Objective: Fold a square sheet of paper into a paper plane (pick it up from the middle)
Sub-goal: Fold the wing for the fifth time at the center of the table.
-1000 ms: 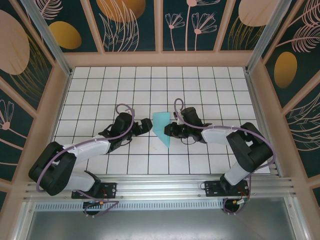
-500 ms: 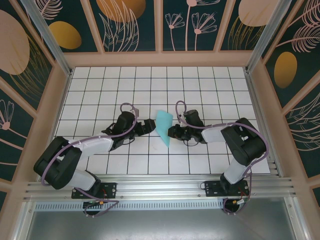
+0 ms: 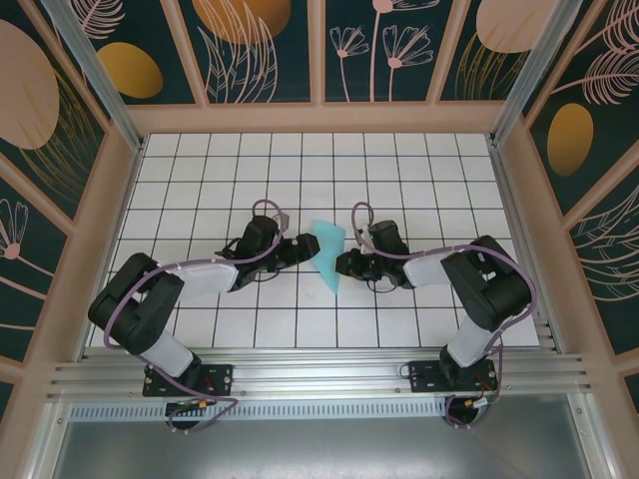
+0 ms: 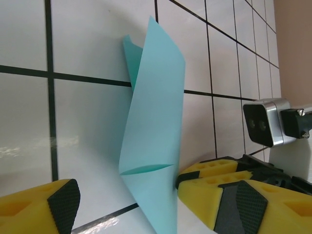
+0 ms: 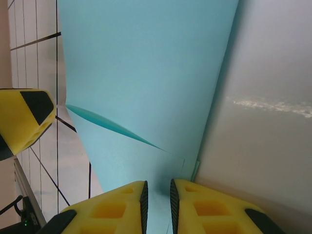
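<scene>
Right gripper is clamped on the cyan sheet. Its two yellow fingers are nearly together, thin paper pinched in the slit between them, grip at the sheet's narrow end.

Left gripper has jaws wide. One yellow finger is on one side of the sheet's narrow end and the other finger on the opposite side, neither clearly touching paper.

Sheet is partly folded, not flat. It has a tapering shape, broad at one end and running to a point at the other. One flap sits behind the front panel, and a small pocket-like crease crosses that panel near the narrow end.

From the left wrist camera the sheet stands up off the white grid table, slightly tilted. Cannot tell whether its point rests on the tiles.

Top view: left gripper is just beside the sheet's left edge. The right gripper touches the sheet's right edge, on the half nearer the point. Both arms reach in toward the sheet from either side.

Right arm's silver wrist camera sits to the right of the sheet, behind that gripper's fingers.
</scene>
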Available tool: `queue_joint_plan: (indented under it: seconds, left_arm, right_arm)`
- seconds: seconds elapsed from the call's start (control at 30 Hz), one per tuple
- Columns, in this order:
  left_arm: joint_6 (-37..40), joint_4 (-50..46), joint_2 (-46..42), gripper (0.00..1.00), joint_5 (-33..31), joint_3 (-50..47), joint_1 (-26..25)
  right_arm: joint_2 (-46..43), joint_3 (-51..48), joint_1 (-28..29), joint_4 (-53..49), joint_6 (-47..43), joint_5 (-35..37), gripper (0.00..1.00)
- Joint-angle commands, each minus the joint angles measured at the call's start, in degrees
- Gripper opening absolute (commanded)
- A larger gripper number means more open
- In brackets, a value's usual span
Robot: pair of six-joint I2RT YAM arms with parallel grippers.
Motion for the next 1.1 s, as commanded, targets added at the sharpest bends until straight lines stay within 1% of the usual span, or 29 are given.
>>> queue_joint_plan:
  seconds: [0.0, 0.13, 0.3, 0.37, 0.6, 0.77, 0.87, 0.97, 1.03, 1.07]
  left_arm:
    - [-1.76, 3.11, 2.17, 0.85, 2.43, 2.0, 0.33]
    - [-2.71, 4.75, 4.34, 0.83, 2.88, 2.74, 0.28]
    - [-3.07, 5.85, 6.15, 0.78, 4.31, 4.25, 0.4]
    - [-3.18, 6.04, 6.87, 0.78, 4.54, 4.68, 0.35]
    - [-3.54, 5.87, 10.48, 0.7, 5.97, 6.88, 0.45]
    - [-4.43, 7.16, 11.98, 0.61, 6.98, 7.09, 0.5]
    - [-4.28, 6.77, 12.82, 0.51, 7.01, 7.77, 0.6]
    - [-4.39, 6.57, 13.06, 0.35, 7.12, 8.07, 0.67]
    - [-4.85, 6.52, 12.44, 0.22, 5.76, 7.22, 0.68]
    - [-5.14, 6.41, 12.14, 0.19, 5.16, 6.81, 0.71]
  right_arm:
    - [0.89, -1.87, -0.19, -1.32, 0.34, 1.61, 0.24]
    - [1.24, -1.46, -0.19, -1.21, 0.29, 1.77, 0.25]
    - [1.84, -0.78, -0.2, -1.5, 0.47, 1.86, 0.25]
    - [1.96, -0.58, -0.19, -1.8, 0.43, 2.13, 0.25]
    - [2.19, -0.14, -0.19, -2.33, 0.56, 2.57, 0.25]
    - [2.29, 0.12, -0.19, -2.94, 0.37, 3.0, 0.26]
    - [2.52, 0.3, -0.19, -3.11, 0.03, 2.99, 0.26]
    - [2.11, 0.52, -0.19, -3.22, -0.14, 3.21, 0.27]
    - [1.25, 0.57, -0.19, -2.95, -0.15, 3.19, 0.29]
    - [0.7, 0.69, -0.15, -2.86, -0.23, 3.28, 0.29]
